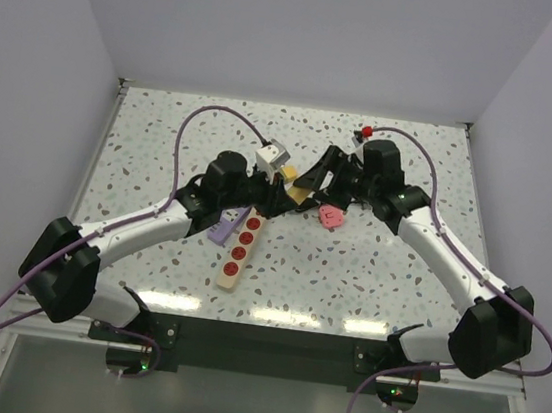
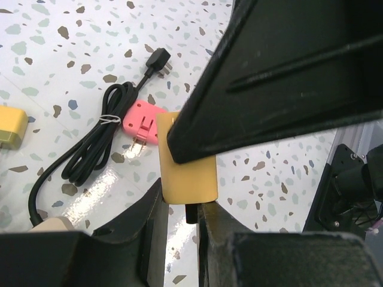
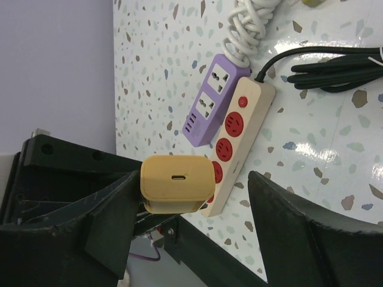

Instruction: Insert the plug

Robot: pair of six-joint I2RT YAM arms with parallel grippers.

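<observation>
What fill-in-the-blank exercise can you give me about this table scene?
The left gripper is ___ on the mustard-yellow block-shaped charger.
The long beige plastic power strip has round sockets coloured ___.
The shorter strip beside it is ___.
The right gripper has its jaws ___.
Missing words: shut, red, purple, open.

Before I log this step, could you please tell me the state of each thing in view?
yellow charger: clamped in the left end effector, unplugged.
left end effector: shut on the charger.
right end effector: open around the charger.
beige power strip: flat, visible sockets empty.
purple power strip: flat, sockets empty.
pink plug: lying loose, prongs out.
black cable: coiled, tied, unplugged.
</observation>
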